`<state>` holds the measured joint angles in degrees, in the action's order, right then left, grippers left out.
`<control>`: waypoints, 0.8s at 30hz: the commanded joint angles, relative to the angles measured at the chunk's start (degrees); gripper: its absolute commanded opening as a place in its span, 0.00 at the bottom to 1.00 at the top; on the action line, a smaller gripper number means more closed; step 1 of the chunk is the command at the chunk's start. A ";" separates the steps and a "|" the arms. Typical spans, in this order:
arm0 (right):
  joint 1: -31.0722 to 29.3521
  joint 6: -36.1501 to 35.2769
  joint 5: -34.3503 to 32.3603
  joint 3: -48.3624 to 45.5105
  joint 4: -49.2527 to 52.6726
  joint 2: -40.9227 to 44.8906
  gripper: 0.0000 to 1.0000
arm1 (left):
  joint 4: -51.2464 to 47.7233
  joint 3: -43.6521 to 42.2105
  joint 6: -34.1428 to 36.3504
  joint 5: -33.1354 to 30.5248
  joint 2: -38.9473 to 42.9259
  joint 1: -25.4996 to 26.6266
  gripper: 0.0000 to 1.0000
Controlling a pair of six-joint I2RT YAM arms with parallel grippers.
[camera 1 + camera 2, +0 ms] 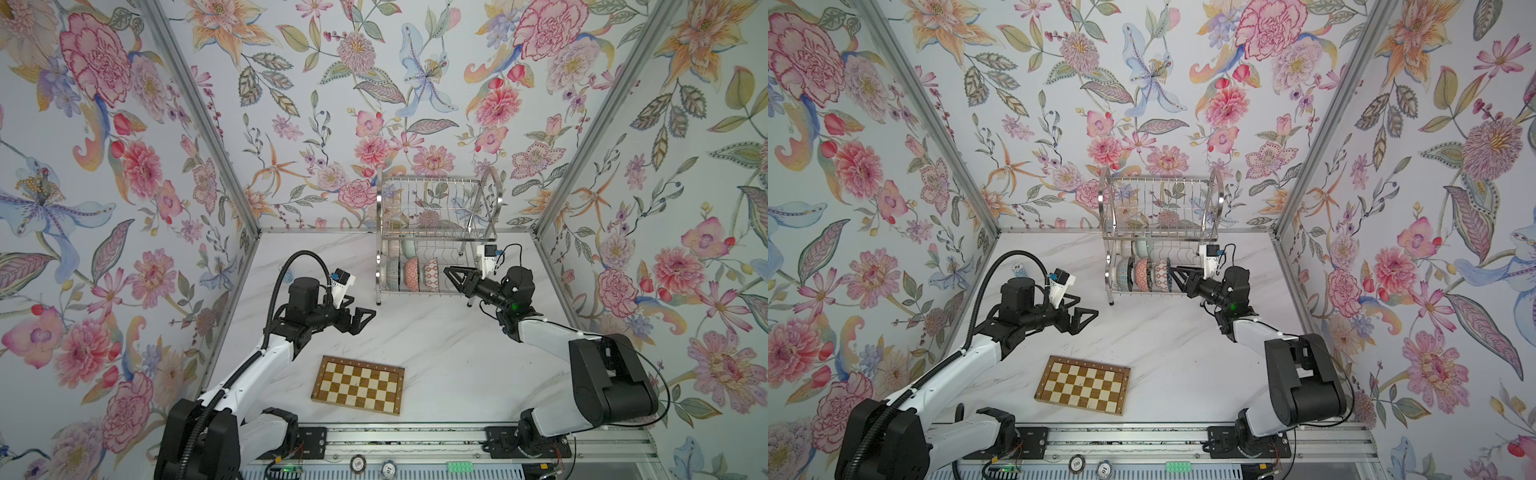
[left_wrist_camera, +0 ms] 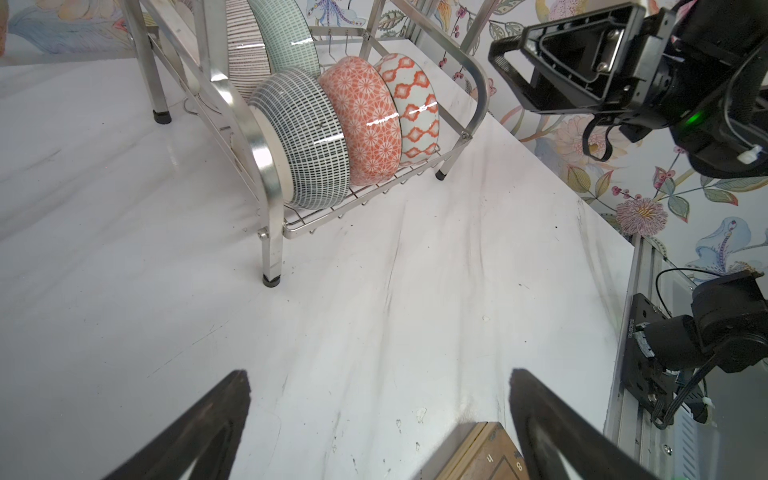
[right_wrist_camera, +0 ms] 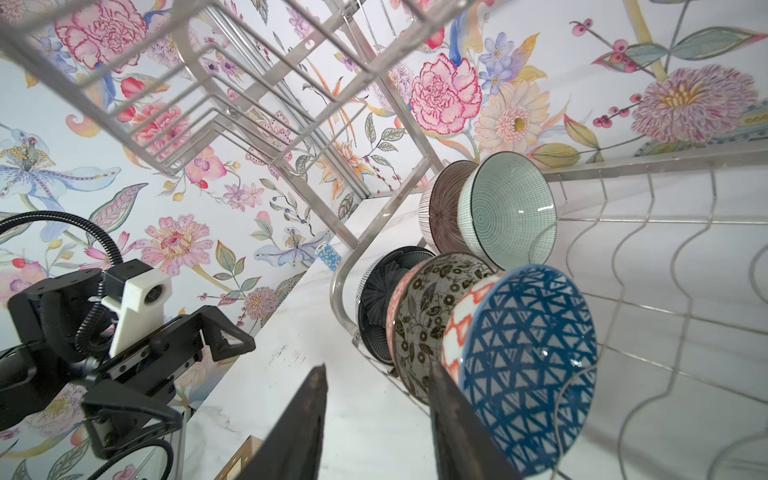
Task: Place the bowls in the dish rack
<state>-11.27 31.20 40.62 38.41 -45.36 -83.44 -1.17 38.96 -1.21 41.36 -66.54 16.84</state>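
- The left gripper (image 1: 360,320), left of centre in both top views, has its jaws wide apart with nothing between them. It hovers over the bare worktop (image 1: 440,349), well apart from the rack, and I judge it has no part in the step in hand.
- The board (image 1: 358,384), lower centre, lies flat on the worktop with no bowl on it or beside it.
- The dish rack (image 1: 438,208) stands right of centre at the back of the worktop. Its upper tier is bare and its lower tier holds all five bowls (image 1: 411,274) on edge.
- In the right wrist view the lined bowl (image 3: 444,208) and green bowl (image 3: 511,208) stand in the far row, upper right of centre. The navy bowl (image 3: 382,299), floral bowl (image 3: 432,316) and blue bowl (image 3: 528,370) stand close together in the near row, lower right.
- The right gripper (image 1: 452,277), just right of the near row, has its jaws parted with only worktop showing between them, so it holds nothing. One finger (image 3: 451,415) crosses the blue bowl's rim in the right wrist view; I cannot tell whether it touches.
- Step in hand, as I judge it: letting go of the blue bowl. No bowl is left on the worktop, so loading looks done.
- The next move calls for drawing the right gripper straight back out of the rack, clear of the blue bowl's rim and the wires, so nothing tips.
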 commanded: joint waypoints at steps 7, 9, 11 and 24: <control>-0.86 -18.46 -14.68 -1.37 23.50 15.92 0.48 | 2.66 -0.99 0.45 -3.52 1.51 0.43 0.99; -1.04 -19.98 -21.05 -1.67 25.68 18.71 0.51 | 3.10 -1.17 0.15 -4.82 2.09 0.47 0.99; -0.96 -21.54 -25.08 -2.25 27.06 21.25 0.53 | 3.14 -1.12 0.03 -6.54 2.58 0.47 0.99; -0.95 -26.10 -43.96 -5.93 27.78 32.88 0.84 | -1.10 4.59 0.47 -24.22 6.88 0.51 0.99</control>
<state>-11.97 6.92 1.65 33.89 -17.80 -52.66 -1.13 40.42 -1.26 23.00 -61.41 16.91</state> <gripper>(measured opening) 0.823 0.990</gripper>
